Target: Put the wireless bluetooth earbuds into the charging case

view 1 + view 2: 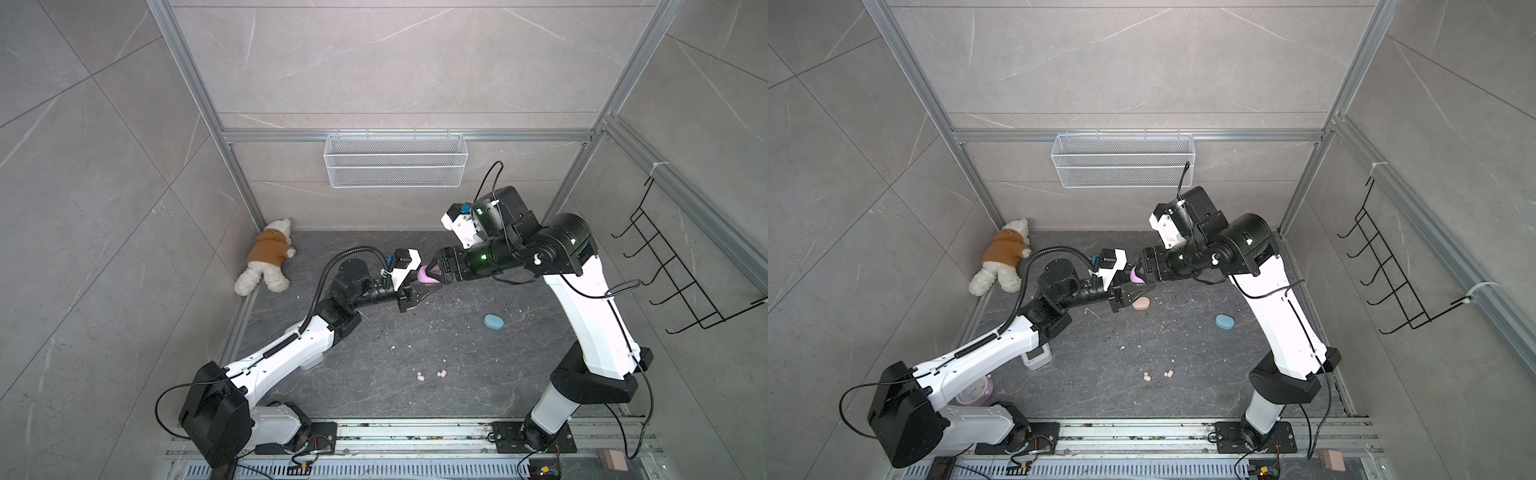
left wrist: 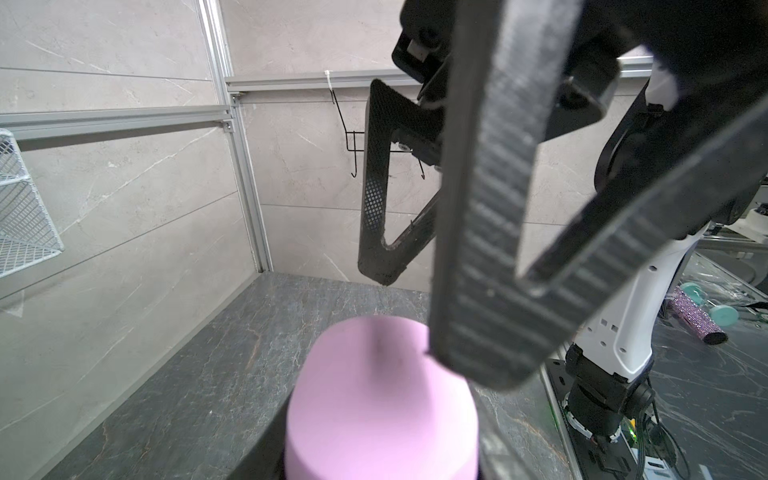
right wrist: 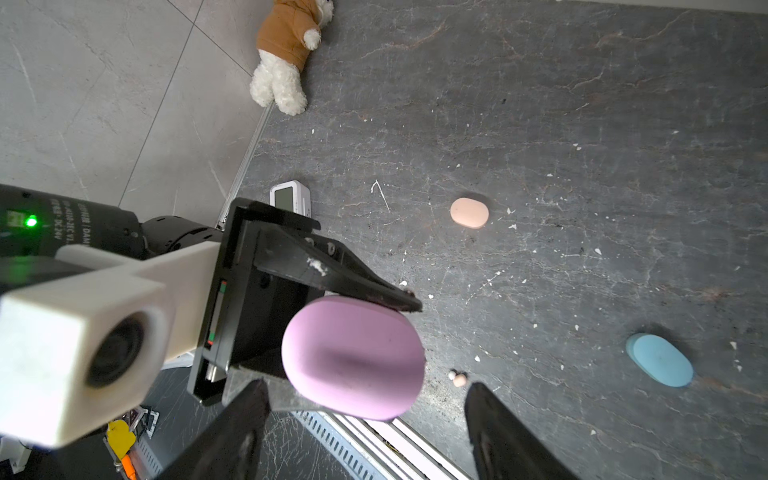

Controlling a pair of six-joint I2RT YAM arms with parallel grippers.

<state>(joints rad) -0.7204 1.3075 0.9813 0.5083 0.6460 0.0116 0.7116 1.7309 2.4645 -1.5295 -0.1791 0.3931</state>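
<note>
My left gripper (image 1: pixel 428 287) is shut on a lilac-pink charging case (image 3: pixel 353 357), lid closed, and holds it above the dark floor. My right gripper (image 3: pixel 365 436) faces it from the right and is open. The case sits just ahead of the gap between the right fingers. In the left wrist view one right finger (image 2: pixel 478 257) passes in front of the case (image 2: pixel 382 407). A peach case (image 3: pixel 469 212) and a blue case (image 1: pixel 493 322) lie closed on the floor. Two peach earbuds (image 1: pixel 421 377) (image 1: pixel 441 373) lie near the front.
A plush bear (image 1: pixel 266 259) lies in the back left corner. A small digital clock (image 1: pixel 1036 357) stands under the left arm. A white mesh basket (image 1: pixel 395 160) hangs on the back wall and a black wire rack (image 1: pixel 673 266) on the right wall. White specks litter the floor.
</note>
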